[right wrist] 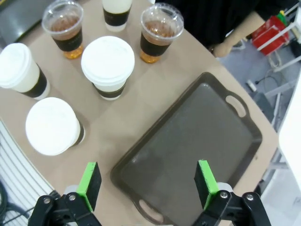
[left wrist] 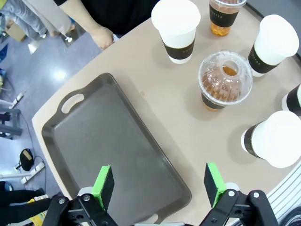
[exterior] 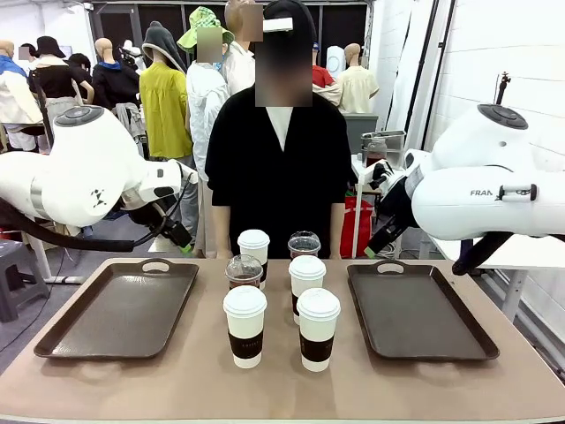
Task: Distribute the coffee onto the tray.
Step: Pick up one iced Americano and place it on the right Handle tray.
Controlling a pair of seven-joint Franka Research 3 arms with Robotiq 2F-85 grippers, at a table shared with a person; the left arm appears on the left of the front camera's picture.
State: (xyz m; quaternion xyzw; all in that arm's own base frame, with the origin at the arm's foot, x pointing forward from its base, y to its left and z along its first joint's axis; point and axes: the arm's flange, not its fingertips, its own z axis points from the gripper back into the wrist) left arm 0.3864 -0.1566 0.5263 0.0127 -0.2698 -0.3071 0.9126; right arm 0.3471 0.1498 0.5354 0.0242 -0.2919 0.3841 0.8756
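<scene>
Six coffee cups cluster at the table's middle: white lidded cups with brown sleeves and two clear dome-lidded cups of brown drink. A dark tray lies on each side, the left tray and the right tray, both bare. My left gripper hangs open high above the left tray, with a dome cup off to its side. Over the right tray my right gripper is open too, well clear of a white cup.
A person in a black top stands at the table's far edge behind the cups, hands hanging at their sides. Both arms are held up above the table's sides.
</scene>
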